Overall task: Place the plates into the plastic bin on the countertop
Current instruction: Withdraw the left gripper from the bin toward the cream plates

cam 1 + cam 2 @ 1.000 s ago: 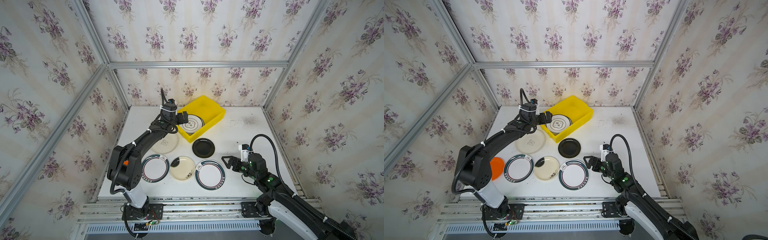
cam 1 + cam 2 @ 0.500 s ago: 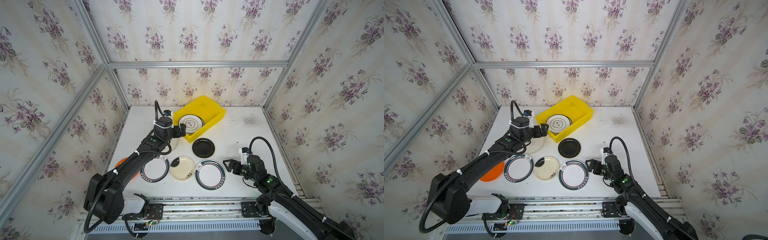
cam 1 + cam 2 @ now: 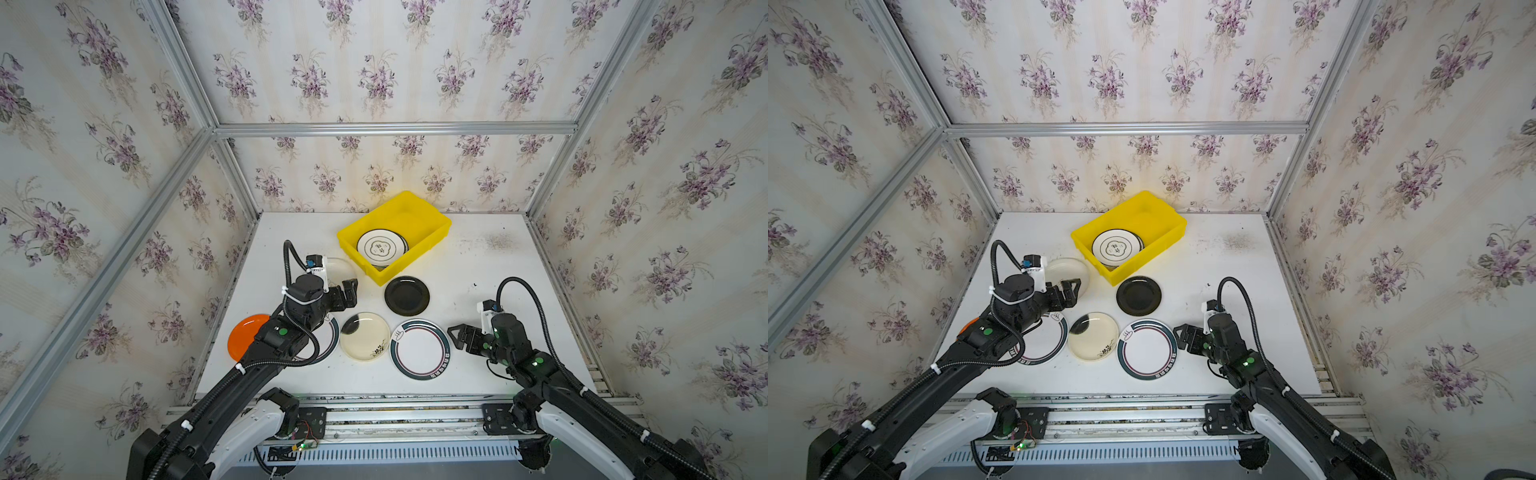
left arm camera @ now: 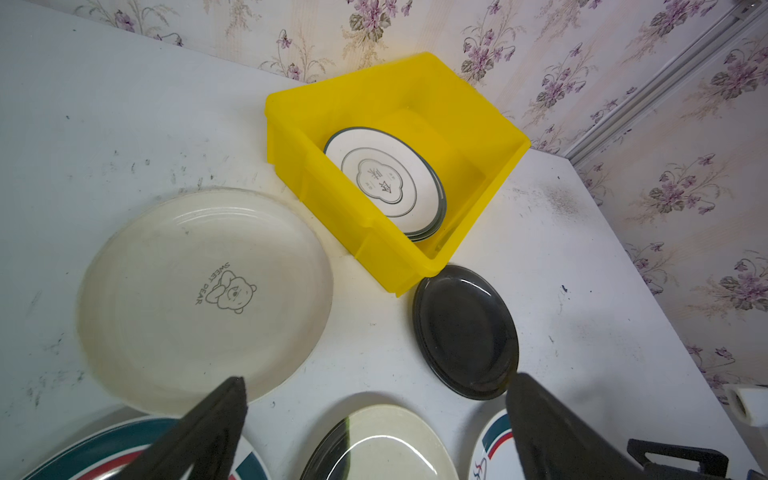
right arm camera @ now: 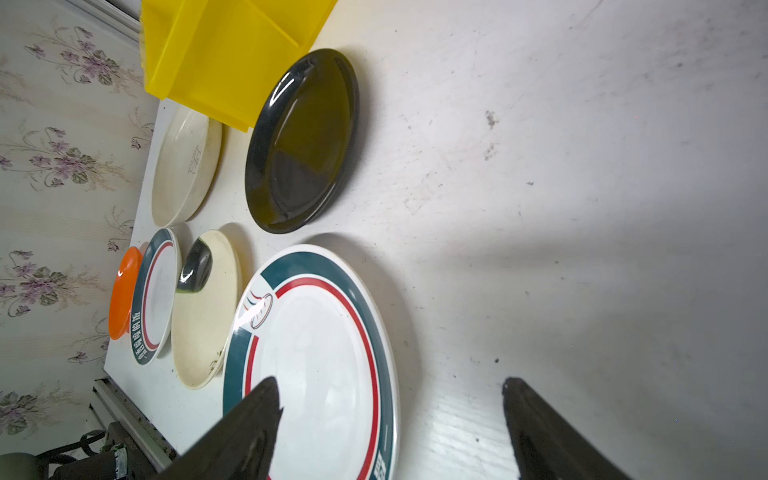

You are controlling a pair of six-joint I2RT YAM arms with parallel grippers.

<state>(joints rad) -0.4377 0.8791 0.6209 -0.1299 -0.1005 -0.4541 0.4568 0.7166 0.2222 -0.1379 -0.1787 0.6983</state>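
In both top views the right pincer (image 3: 454,337), wide and empty, sits at 3 o'clock of a green-rimmed plate (image 3: 420,349), just beside its rim. The left pincer (image 3: 1070,293), also wide and empty, hangs at 6 o'clock of a cream plate (image 3: 1064,268), with the bin (image 3: 419,218) at its 1 o'clock, nearer that arm. The left wrist view shows a stack (image 4: 384,178) of at least two plates in the one bin. The right wrist view shows six plates on the desk (image 5: 582,208): two green-rimmed, two cream, one black, one orange.

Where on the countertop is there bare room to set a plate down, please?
Bare countertop lies right of the yellow bin and black plate, out to the side framing; a smaller patch sits in the far left corner, behind the cream bear plate. The near row, orange plate to right-hand green-rimmed plate, is crowded.
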